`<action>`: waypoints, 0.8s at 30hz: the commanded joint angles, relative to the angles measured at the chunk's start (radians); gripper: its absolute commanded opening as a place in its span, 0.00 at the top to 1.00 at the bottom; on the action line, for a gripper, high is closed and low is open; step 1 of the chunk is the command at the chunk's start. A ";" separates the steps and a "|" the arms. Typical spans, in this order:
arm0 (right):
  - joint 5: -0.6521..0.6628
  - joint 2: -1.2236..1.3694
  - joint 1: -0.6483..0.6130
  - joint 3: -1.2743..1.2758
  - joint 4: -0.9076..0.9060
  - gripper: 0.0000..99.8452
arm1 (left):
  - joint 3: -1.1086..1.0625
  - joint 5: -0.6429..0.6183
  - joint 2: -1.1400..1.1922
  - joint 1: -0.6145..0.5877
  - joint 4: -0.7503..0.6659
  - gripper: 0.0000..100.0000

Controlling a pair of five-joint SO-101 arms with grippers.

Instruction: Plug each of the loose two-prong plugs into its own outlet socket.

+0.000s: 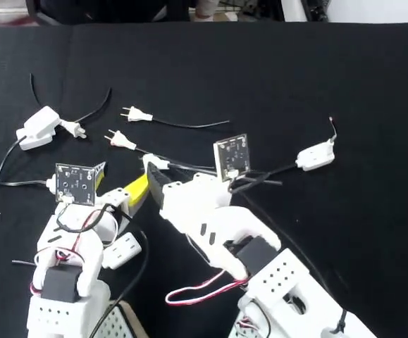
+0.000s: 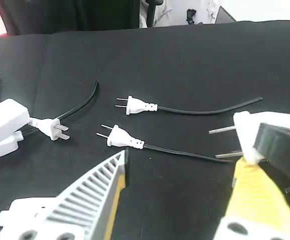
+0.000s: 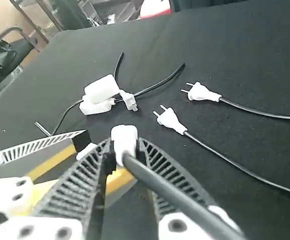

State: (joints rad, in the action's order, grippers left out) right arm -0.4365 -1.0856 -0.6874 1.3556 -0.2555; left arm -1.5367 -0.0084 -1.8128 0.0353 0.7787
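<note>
Here's the right gripper (image 3: 124,146), black ribbed fingers clamped tight on a white two-prong plug with a thick black cord (image 3: 124,135). It holds the plug over the near half of the black cloth-covered table (image 1: 274,70), roughly midway between the left and right edges. The two metal pins stick out past the fingertips (clear in the left wrist view) and aim toward the far left corner. Right alongside is the left gripper (image 2: 181,164), white ribbed fingers with yellow faces, spread wide with nothing between them. The held plug sits just beside the tip of one yellow finger, and I cannot tell if they touch.

Out in the middle of the table, two loose plugs lie flat. There's the farther white plug (image 1: 137,114), its thin black cord trailing toward the right edge, and the nearer white plug (image 1: 122,139) just this side of it. The pins of both point toward the left edge. Over by the left edge lies a white rectangular outlet block (image 1: 38,128), and a small white plug on a curved black cord (image 1: 72,127) lies just beside it, pins turned away from the block. Toward the right edge, well apart from all that, rests a second white outlet block (image 1: 315,156) with a black cord running off it. A third white outlet block (image 1: 122,250) lies at the near edge, close against the left arm's base.
</note>
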 commanded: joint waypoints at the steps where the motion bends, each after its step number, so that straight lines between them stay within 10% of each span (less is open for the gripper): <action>1: 0.041 0.010 -0.014 -0.071 -0.081 0.99 | 0.051 0.028 -0.009 -0.030 0.071 0.67; 10: 0.253 0.019 0.083 -0.260 -0.354 0.99 | 0.237 0.221 -0.009 -0.122 0.384 0.67; 24: 0.330 0.530 -0.072 -0.446 -0.416 0.99 | 0.139 0.307 -0.008 -0.739 0.345 0.67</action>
State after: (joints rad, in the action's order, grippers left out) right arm -0.1097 -0.6759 -0.7411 1.0242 -0.6467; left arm -1.3755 0.2877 -1.8174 -0.6337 1.1715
